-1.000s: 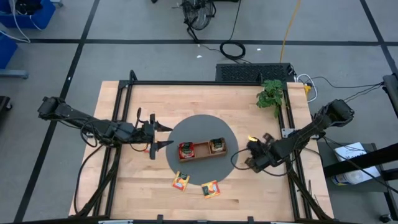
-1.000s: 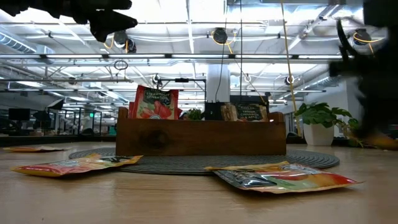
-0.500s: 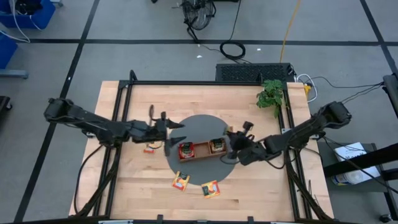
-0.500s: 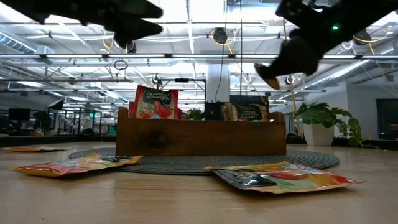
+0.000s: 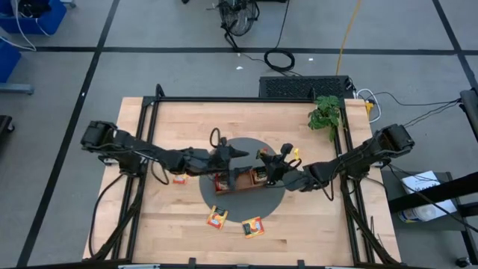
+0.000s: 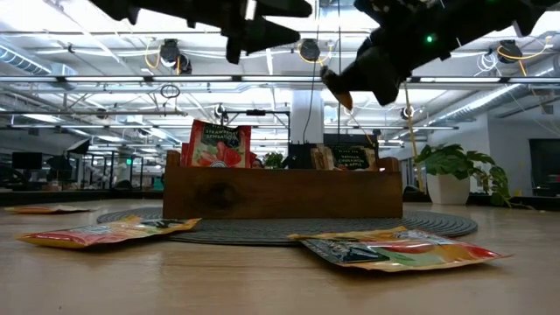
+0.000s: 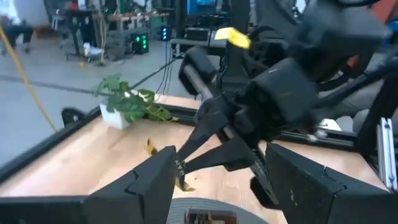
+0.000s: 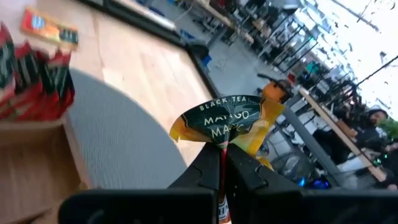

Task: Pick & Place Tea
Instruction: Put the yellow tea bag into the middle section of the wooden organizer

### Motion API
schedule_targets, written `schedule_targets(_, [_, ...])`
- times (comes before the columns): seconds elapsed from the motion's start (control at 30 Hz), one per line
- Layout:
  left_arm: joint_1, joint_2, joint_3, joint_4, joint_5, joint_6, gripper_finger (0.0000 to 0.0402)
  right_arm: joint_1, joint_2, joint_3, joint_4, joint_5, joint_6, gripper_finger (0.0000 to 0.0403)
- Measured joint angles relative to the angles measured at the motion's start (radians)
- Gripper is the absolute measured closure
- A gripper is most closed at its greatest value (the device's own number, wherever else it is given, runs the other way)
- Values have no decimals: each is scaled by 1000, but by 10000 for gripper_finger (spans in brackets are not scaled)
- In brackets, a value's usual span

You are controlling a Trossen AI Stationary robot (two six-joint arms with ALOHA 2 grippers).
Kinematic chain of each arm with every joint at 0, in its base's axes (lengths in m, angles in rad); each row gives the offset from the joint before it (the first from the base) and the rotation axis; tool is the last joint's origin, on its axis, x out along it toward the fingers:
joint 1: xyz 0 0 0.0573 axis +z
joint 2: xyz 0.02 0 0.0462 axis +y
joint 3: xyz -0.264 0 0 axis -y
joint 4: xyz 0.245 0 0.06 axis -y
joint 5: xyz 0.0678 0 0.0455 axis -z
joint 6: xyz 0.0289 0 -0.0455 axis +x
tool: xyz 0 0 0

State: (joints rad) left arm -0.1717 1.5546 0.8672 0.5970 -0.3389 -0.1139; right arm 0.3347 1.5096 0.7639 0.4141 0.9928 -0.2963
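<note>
A yellow "mango" tea packet [image 8: 227, 121] hangs in the air over the grey round mat [image 5: 278, 196], with my right gripper [image 8: 222, 152] shut on it; in the low view its orange tip [image 6: 336, 89] shows at the fingertips. Facing it from the left, my left gripper [image 5: 240, 161] stands open and empty above the brown wooden tray [image 5: 241, 184]. The tray sits on the mat with red packets [image 5: 223, 180] in one end compartment and dark ones [image 5: 260, 175] in the other. Loose packets [image 5: 217, 217] [image 5: 253, 227] [image 5: 179, 178] lie flat on the table. My right gripper pinches the middle of one edge [image 8: 222, 143] of the mango packet between its two fingers. The fingers come in about level from the table's right. The packet stands out past the fingertips, bowed into a curve, lifted clear of the mat and the tray.
A potted plant [image 5: 326, 115] stands at the far right corner. Black frame rails [image 5: 142, 149] run along the table's left and right sides. The two grippers are close together above the tray.
Both grippers have come in toward the table's middle, over the tray. My right gripper rose from the right edge and tipped from pointing down to about level, keeping the packet. My left gripper went toward the right, still open.
</note>
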Motion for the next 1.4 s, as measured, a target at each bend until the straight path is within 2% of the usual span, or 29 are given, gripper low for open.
schedule_targets(0.13, [28,54,31,-2,-3,-94,156,0,-1,0,78,-6,-55,403])
schedule_targets(0.4, [104,111,40,-4,8,-355,156,0,0,0,91,-28,-58,403])
schedule_targets(0.77, [124,110,40,40,102,-415,156,-2,-1,0,91,-30,-50,403])
schedule_targets(1.13, [116,110,40,39,127,-441,158,-8,-1,0,102,-39,-56,403])
schedule_targets(1.23, [115,116,40,40,141,-442,180,-16,-1,0,107,-80,-49,403])
schedule_targets(1.4, [118,126,39,49,138,-442,258,-26,-1,1,113,-81,-45,403])
